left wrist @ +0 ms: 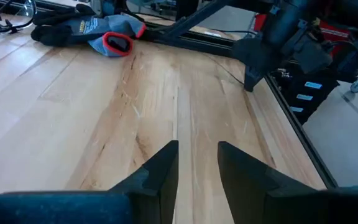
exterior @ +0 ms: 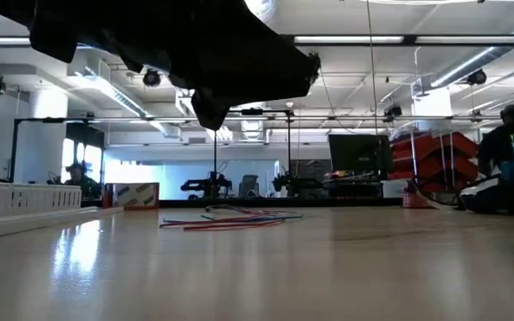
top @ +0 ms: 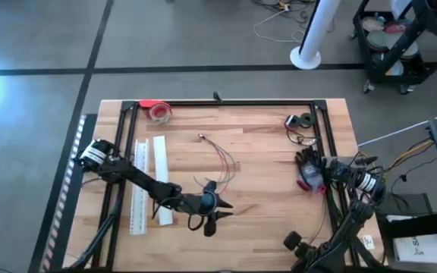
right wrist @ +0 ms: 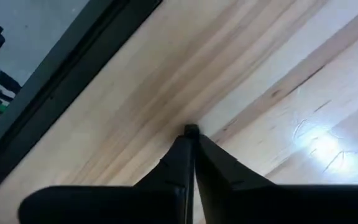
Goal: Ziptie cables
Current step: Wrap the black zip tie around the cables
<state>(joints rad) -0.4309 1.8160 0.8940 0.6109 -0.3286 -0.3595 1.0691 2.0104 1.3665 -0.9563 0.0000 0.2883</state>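
Note:
The cables (top: 222, 157), a few thin reddish and pale wires, lie loose on the wooden table's middle; in the low view the cables (exterior: 232, 218) lie flat on the wood. My left gripper (top: 224, 206) hovers just near of them, pointing toward the table's right edge. In the left wrist view my left gripper (left wrist: 197, 158) is open with only bare wood between its fingers. My right gripper (top: 290, 241) waits by the near right corner; in its wrist view my right gripper (right wrist: 190, 132) is shut on a thin black zip tie, over the wood.
Two long white strips (top: 149, 182) lie at the left. A dark glove with a red cuff (top: 309, 174) lies at the right by the black frame (top: 326, 152). A tape roll (top: 158, 111) and a black roll (top: 302, 121) sit at the far edge.

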